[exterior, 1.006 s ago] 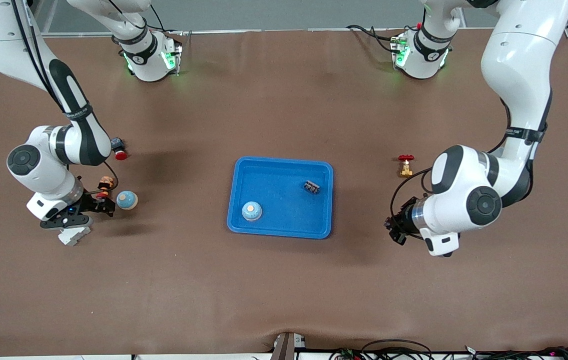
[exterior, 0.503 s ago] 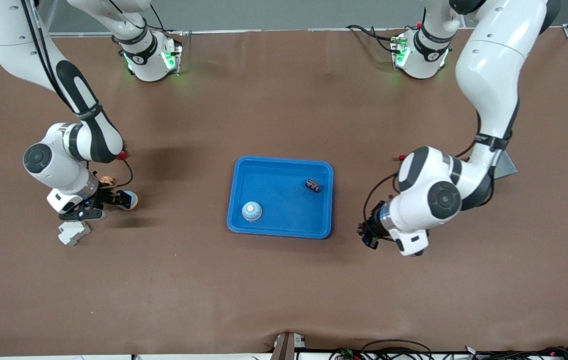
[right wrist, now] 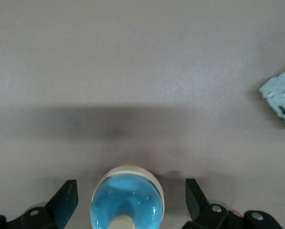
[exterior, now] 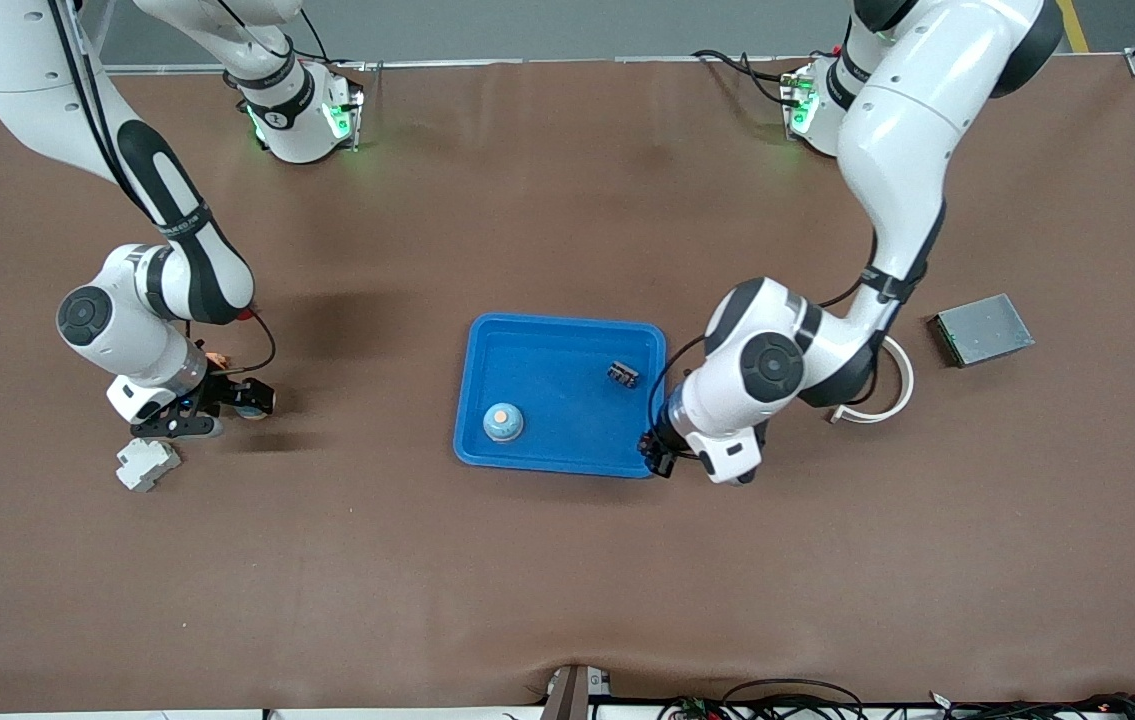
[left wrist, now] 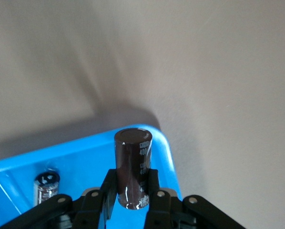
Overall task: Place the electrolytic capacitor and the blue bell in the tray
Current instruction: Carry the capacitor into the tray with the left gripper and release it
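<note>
The blue tray (exterior: pixel 537 340) lies mid-table. A blue bell (exterior: pixel 503 422) and a dark electrolytic capacitor (exterior: pixel 623 375) rest in it. My left gripper (exterior: pixel 660 456) hangs over the tray's corner toward the left arm's end, shut on another dark capacitor (left wrist: pixel 132 167), which stands up between the fingers above the tray rim (left wrist: pixel 167 155). My right gripper (exterior: pixel 249 398) is low over the table toward the right arm's end. It is open, its fingers (right wrist: pixel 66 200) on either side of a second blue bell (right wrist: pixel 127 202) and not touching it.
A white plastic block (exterior: pixel 147 465) lies near the right gripper, nearer the front camera. A grey metal box (exterior: pixel 982 329) and a white ring (exterior: pixel 899 392) sit toward the left arm's end. A small figure (exterior: pixel 215 357) peeks from under the right arm.
The left arm has swung from its end of the table to the tray's corner, carrying the capacitor. The right gripper has shifted over the second bell, which now sits between its open fingers.
</note>
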Robot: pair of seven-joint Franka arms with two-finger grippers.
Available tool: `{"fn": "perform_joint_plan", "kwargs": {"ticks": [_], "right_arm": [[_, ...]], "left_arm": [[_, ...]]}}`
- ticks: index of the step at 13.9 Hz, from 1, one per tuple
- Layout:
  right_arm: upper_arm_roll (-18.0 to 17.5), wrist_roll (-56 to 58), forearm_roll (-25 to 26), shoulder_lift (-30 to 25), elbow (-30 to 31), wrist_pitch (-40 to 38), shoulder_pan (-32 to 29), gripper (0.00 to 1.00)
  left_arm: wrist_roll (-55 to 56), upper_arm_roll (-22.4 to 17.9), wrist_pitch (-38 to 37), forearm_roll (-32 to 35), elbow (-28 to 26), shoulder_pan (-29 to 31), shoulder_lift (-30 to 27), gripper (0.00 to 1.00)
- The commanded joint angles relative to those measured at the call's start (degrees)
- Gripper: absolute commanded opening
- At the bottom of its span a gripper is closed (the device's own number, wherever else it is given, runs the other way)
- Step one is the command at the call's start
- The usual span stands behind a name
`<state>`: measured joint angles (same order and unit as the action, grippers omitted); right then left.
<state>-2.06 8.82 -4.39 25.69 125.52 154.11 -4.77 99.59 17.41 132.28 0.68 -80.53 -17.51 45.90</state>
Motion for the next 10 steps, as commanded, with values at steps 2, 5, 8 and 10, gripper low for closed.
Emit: {"fn": "perform_joint_plan", "kwargs": {"ticks": [2,5,8,10], "right_arm": [[-0.9,0.7,-1.6,-1.5,3.1,0.7,0.1,1.00],[-0.9,0.8,-1.6,-1.5,3.1,0.6,0.2,1.00],[-0.8,1.0,-1.5,-1.4,2.9,0.6,1.2,0.53],[-0.8,1.1,-1.5,-1.4,2.6,0.7,1.5,0.00]], "left_arm": [[2.8,-6.2,0.8,-0.4,1.7,-8.1,2.1,0.00],[2.5,-6.4,0.8,-0.4,1.6,-9.5,2.6,0.00],[0.9,-6.5,0.8,-0.1,1.7,-9.8,3.8,0.63],[-0.2,-6.6,0.8,1.3,1.7,-9.7,3.3,1.00]]}}
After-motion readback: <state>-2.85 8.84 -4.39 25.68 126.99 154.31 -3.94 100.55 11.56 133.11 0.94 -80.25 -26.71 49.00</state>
